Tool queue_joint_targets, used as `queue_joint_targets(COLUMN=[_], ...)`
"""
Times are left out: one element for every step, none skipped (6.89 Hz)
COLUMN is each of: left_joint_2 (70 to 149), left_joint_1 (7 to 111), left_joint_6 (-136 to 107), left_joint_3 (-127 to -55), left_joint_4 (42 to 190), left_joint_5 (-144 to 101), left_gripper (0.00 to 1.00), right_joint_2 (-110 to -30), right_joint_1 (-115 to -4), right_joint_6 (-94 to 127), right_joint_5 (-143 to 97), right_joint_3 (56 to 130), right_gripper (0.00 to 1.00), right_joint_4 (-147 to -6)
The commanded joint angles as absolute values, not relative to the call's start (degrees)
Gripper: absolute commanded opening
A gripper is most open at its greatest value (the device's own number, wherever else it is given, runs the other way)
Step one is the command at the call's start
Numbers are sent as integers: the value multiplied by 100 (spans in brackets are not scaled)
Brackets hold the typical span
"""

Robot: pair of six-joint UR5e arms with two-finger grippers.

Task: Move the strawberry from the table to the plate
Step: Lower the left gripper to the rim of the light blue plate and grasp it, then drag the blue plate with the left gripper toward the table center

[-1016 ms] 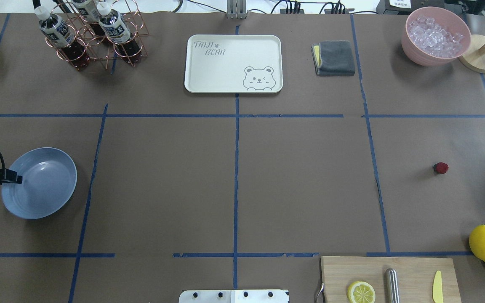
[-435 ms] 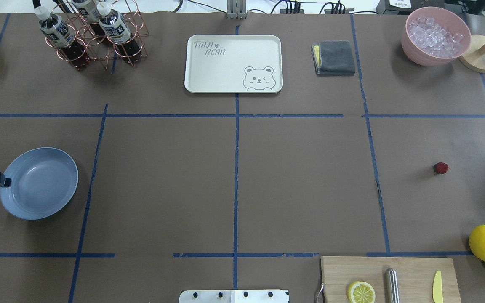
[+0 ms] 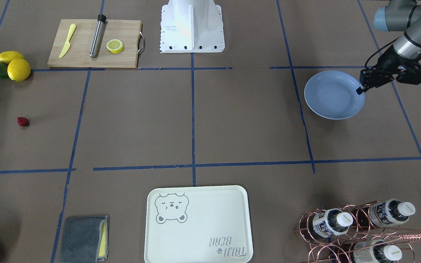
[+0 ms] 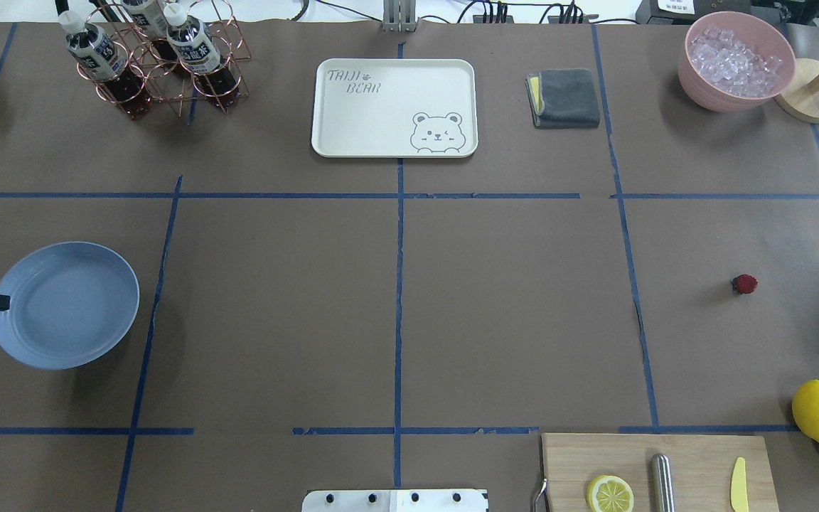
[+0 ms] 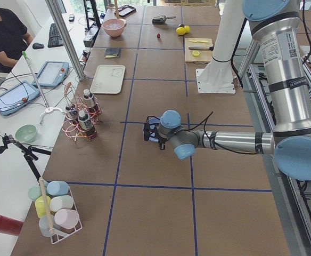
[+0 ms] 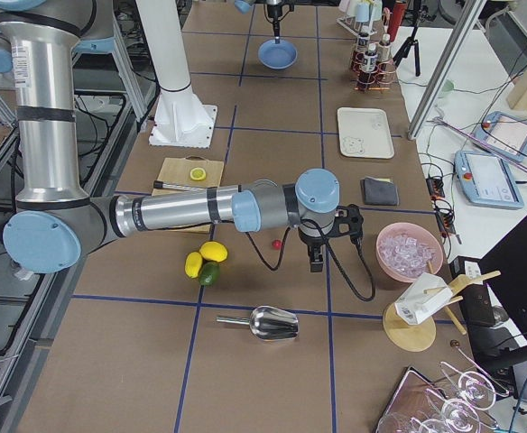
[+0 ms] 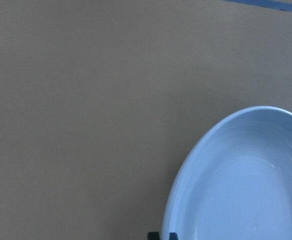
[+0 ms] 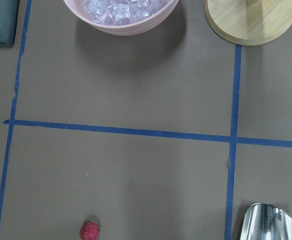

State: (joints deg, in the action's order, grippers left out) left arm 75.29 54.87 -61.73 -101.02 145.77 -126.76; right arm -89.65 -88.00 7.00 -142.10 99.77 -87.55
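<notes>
Left gripper [image 3: 361,87] pinches the rim of the plate [image 3: 327,106], I guess to haul it toward that faraway strawberry [image 3: 22,121]; right gripper [image 6: 316,263], can't tell.

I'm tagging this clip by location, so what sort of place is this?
Probably a robotics lab: a left arm and right arm mounted at a paper-covered table gridded with blue tape, and a control tablet on the side desk beside it.

A bear tray [image 4: 394,107] lies between a bottle rack [image 4: 161,64] and a grey cloth [image 4: 564,98].
</notes>
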Motion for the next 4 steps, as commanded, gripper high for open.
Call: queue_joint_targets(left_joint_2=[8842,9529,9902,10253], left_joint_1=[5730,5696,5521,5145], left_joint_6=[-6240,-6353,-6955,-7648], left_joint_3=[-10151,-10177,-10204,-10204], left_joint_4=[13237,12410,12245,12226], left_joint_5=[-12728,-12335,-12235,-12217], left_gripper=[0,0,0,0], right_joint_2=[-8939,-8860,-8851,-8859], right_joint_1=[-8527,-8299,-8036,-7763], right_joint_6=[1148,1656,1966,2212], right_joint_5=[-14177,-14107,-13915,-13765], right_joint_3=[10124,10290,10422,10459], right_gripper=[100,100,100,100], right_joint_4=[-8745,-8745,-8745,-8745])
